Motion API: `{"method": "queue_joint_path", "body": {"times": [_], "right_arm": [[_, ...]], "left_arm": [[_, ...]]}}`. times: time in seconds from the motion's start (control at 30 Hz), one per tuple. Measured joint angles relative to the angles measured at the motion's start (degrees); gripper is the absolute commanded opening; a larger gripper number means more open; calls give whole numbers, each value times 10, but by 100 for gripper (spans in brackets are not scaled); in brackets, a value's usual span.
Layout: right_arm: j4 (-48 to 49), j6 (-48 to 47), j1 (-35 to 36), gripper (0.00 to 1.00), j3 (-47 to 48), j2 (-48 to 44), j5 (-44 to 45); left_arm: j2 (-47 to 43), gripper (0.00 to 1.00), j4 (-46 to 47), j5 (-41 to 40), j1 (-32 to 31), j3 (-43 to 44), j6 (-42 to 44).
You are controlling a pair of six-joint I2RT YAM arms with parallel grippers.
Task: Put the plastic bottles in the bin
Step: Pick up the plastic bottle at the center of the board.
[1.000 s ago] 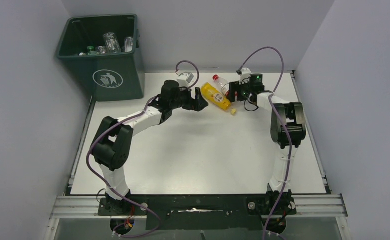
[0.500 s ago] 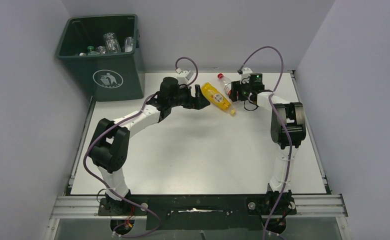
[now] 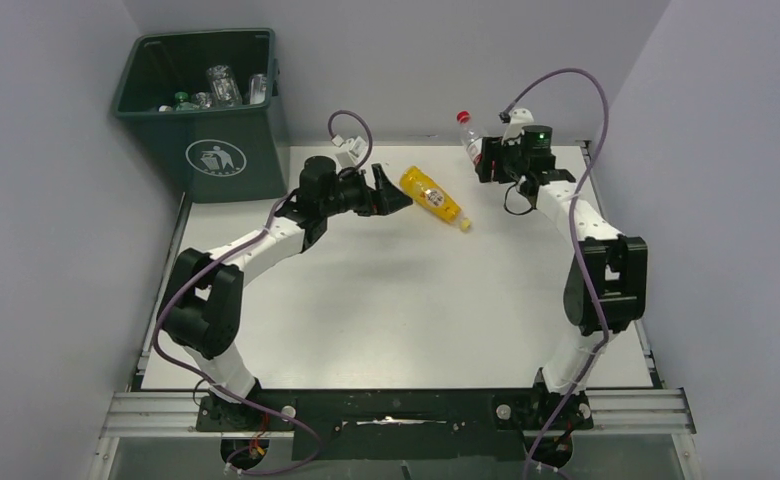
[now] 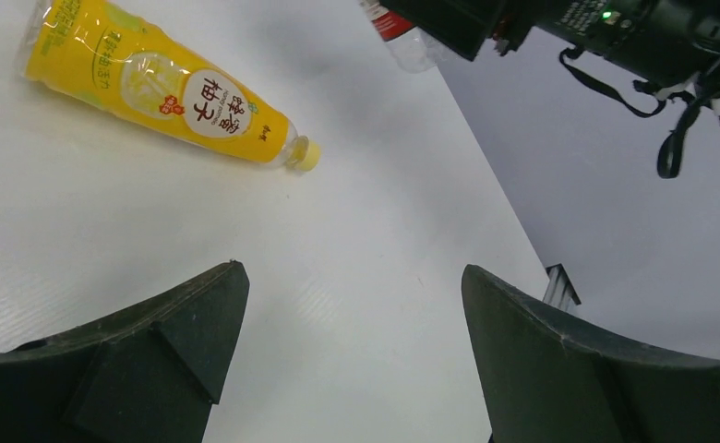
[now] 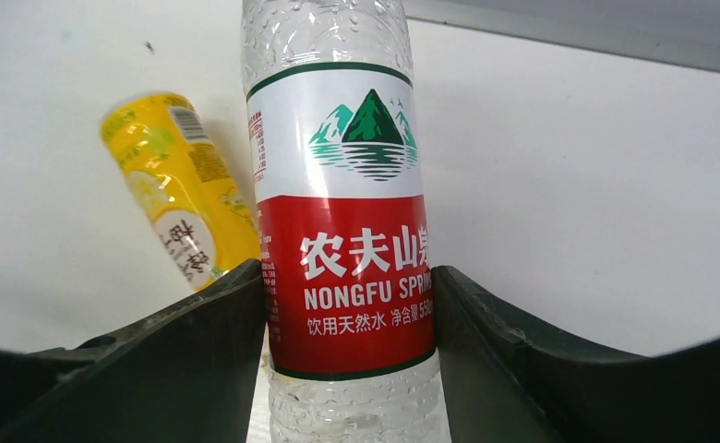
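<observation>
The right claw (image 5: 347, 291) clamps a clear bottle (image 5: 342, 175) labelled "NONGFU SPRING", seemingly clear of the desk (image 3: 386, 300); the left claw (image 4: 352, 314) gapes empty near the yellow bottle (image 4: 153, 83).

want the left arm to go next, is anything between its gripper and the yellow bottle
Nothing visible does. The left gripper is open and faces the yellow bottle, with only bare table between them. The right gripper holds the red-label bottle beyond the yellow one, out of that path.
</observation>
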Motion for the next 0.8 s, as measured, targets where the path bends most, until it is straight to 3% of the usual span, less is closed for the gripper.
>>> {"method": "queue_joint_path", "body": {"times": [0.27, 0.53, 0.8], "right_arm": [[9, 42, 24, 42, -69, -137, -40], [71, 131, 83, 44, -181, -200, -163], [147, 204, 135, 44, -229, -238, -223]], "left_arm": [[-25, 87, 157, 54, 52, -99, -122], [-33, 87, 307, 80, 63, -149, -229], [-35, 87, 402, 75, 77, -184, -299]]}}
